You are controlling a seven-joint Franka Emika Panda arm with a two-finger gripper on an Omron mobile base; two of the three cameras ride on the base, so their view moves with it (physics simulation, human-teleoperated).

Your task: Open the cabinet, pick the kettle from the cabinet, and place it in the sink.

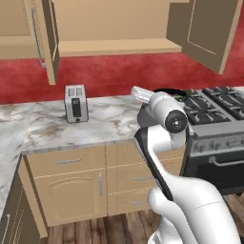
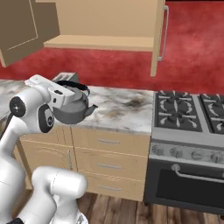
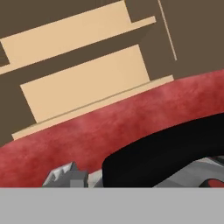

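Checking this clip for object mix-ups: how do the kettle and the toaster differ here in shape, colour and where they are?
The kettle is squat, rounded and dark grey, with a black arched handle and short spout; the toaster is boxy and lighter silver. The kettle hangs at the gripper above the counter, held by its handle; the toaster stands upright on the counter near the red wall. Both look metallic and sit below the open cabinet.

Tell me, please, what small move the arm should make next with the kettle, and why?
Probably keep the grip and carry the kettle sideways along the counter in search of the sink. The kettle already hangs at the gripper, out of the open cabinet and above the counter beside the toaster. No sink is in view here, so it is too early to lower or release.
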